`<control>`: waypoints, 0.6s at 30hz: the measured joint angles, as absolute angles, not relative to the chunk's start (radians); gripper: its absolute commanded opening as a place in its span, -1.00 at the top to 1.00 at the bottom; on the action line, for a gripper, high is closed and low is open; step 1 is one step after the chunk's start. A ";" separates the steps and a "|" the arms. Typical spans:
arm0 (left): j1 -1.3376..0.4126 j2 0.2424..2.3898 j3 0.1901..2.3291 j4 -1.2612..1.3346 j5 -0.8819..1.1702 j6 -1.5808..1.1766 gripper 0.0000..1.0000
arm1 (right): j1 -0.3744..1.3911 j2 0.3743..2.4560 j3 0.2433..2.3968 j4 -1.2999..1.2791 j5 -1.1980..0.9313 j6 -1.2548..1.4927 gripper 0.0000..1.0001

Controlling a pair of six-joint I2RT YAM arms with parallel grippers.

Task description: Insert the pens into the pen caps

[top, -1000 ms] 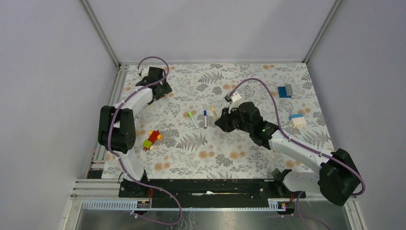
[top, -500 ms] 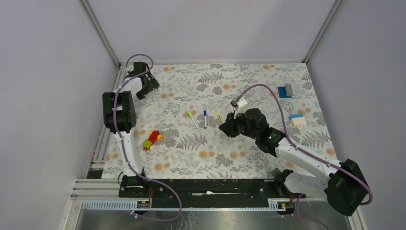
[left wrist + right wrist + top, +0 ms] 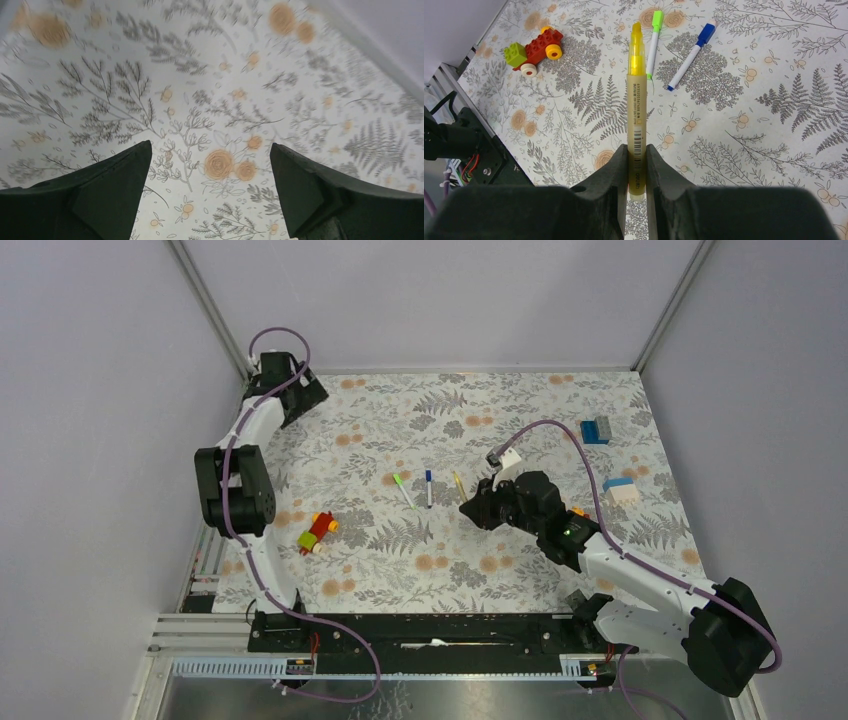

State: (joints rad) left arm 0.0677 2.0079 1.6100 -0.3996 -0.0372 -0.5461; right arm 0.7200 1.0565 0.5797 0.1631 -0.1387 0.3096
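The right end effector (image 3: pixel 636 150) is closed down narrow on the back end of the yellow pen (image 3: pixel 637 100), which sticks straight out ahead of its fingers. Just beyond its tip, a green-ended pen (image 3: pixel 654 42) and a blue-ended pen (image 3: pixel 689 55) lie near each other on the flowered surface (image 3: pixel 520 420). The left end effector (image 3: pixel 210 155) stands wide open and holds nothing, at the far left corner.

Plain grey walls (image 3: pixel 440 300) enclose the floral-clothed counter (image 3: pixel 400 575); aluminium posts (image 3: pixel 210 308) rise at eleven and one o'clock.
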 measured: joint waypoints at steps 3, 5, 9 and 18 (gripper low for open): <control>0.077 1.949 1.615 -0.365 -0.035 -0.521 -0.98 | 0.720 1.056 0.578 0.178 -0.139 0.317 1.00; 0.086 1.929 1.617 -0.340 -0.033 -0.505 -0.98 | 0.720 1.056 0.578 0.190 -0.139 0.321 1.00; 0.098 1.896 1.579 -0.293 -0.001 -0.489 -0.98 | 0.720 1.057 0.578 0.204 -0.139 0.323 1.00; 0.061 1.805 1.458 -0.311 -0.038 -0.479 -0.98 | 0.720 1.088 0.579 0.244 -0.143 0.324 1.00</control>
State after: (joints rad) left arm 0.0608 1.8053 1.4578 -0.3115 -0.0383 -0.4786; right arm 0.7200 1.0878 0.5785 0.2443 -0.1432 0.3241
